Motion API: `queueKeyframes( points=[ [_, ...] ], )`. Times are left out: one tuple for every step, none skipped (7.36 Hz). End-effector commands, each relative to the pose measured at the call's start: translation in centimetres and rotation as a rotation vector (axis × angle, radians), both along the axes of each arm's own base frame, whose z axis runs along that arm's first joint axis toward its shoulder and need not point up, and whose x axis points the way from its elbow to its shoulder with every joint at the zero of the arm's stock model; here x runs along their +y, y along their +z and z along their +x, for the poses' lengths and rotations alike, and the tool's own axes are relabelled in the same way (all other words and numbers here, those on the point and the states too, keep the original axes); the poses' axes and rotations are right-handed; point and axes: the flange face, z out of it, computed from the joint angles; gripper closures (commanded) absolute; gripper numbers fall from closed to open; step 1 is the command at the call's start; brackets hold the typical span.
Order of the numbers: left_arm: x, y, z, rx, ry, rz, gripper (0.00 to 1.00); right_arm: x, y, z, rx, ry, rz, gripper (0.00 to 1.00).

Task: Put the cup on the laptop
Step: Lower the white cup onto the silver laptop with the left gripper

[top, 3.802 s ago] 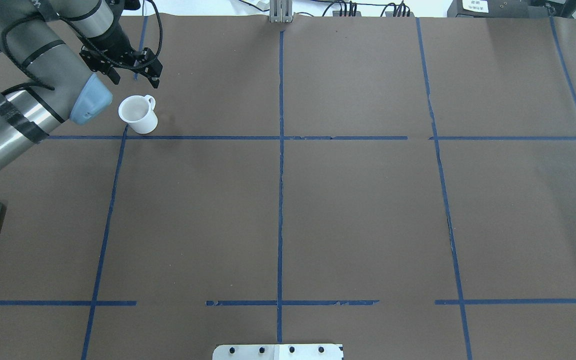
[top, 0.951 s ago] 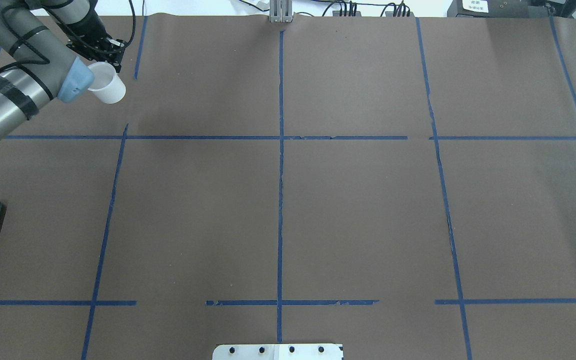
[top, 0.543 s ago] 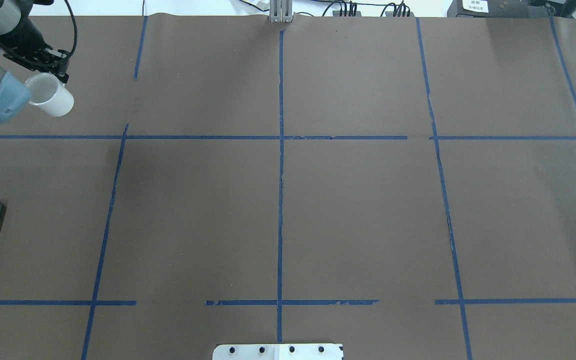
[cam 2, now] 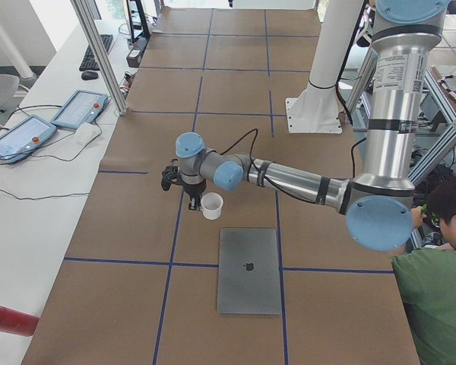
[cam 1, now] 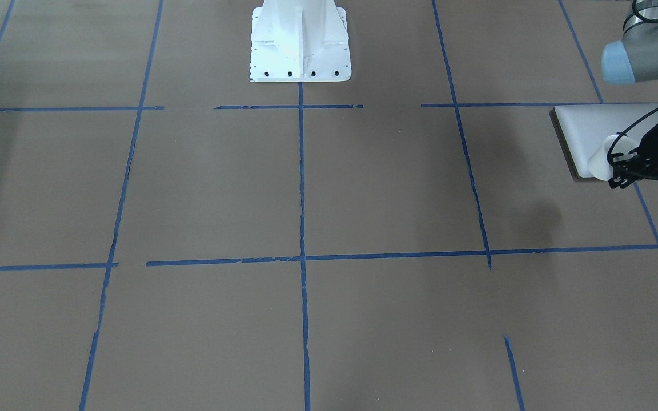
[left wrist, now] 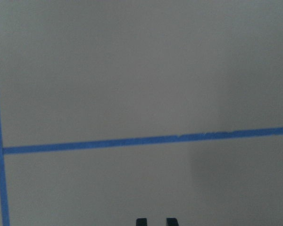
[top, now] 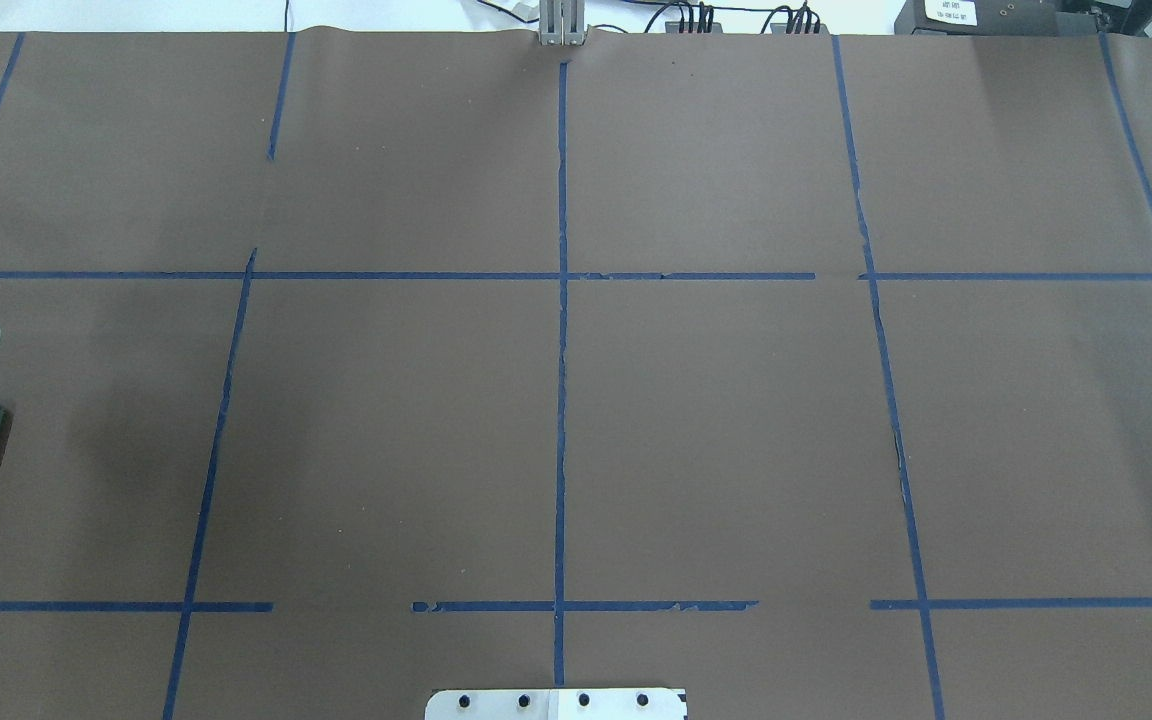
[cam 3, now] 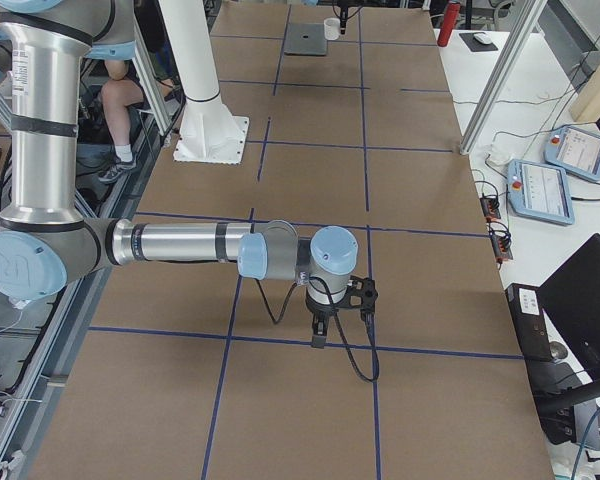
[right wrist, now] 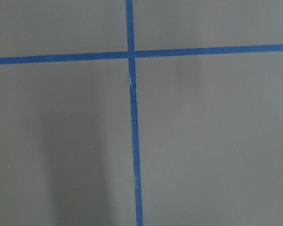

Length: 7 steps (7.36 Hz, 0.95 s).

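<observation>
a: right, fingers first. the left gripper has them drawn in narrow, pinched on the cup at its side, and the cup is up off the table.
b: mouth up?
a: roughly upright in the left side view, yes. now outward: the laptop lies flat, lid closed, long axis running along the table toward its left end. the cup hangs by the corner farthest from the robot, on the table-centre side.
b: over the lid or short of it?
a: can't call it. the front view lays it across that corner, the overhead puts it just beyond the far edge. my read is that it wants a pull back toward the robot and a touch outward, to get above the logo, then down.
b: other arm?
a: the right gripper is well apart, at the other end, pointing down at the table. open or closed, i cannot tell. this looks like the left arm's job.
</observation>
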Motion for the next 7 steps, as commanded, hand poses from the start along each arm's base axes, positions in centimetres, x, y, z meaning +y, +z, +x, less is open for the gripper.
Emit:
queueKeyframes(
  points=[
    [6.1,5.4,-2.7,0.016,-0.049,-0.012,1.00,0.0,0.0,0.0,0.000,0.000,-0.001,0.00],
    [8.3,8.8,-3.6,0.034,-0.080,-0.008,1.00,0.0,0.0,0.0,0.000,0.000,0.000,0.00],
    [9.4,11.9,-4.1,0.048,-0.096,0.001,1.00,0.0,0.0,0.0,0.000,0.000,-0.001,0.00],
    [10.1,14.2,-4.3,0.046,-0.098,-0.004,1.00,0.0,0.0,0.0,0.000,0.000,-0.001,0.00],
    [10.2,14.5,-4.3,0.048,-0.101,-0.009,1.00,0.0,0.0,0.0,0.000,0.000,0.000,0.00],
    [10.2,14.5,-4.3,0.048,-0.099,-0.007,1.00,0.0,0.0,0.0,0.000,0.000,0.000,0.00],
    [10.4,14.6,-4.5,0.045,-0.096,-0.008,1.00,0.0,0.0,0.0,0.000,0.000,0.000,0.00]
  ],
)
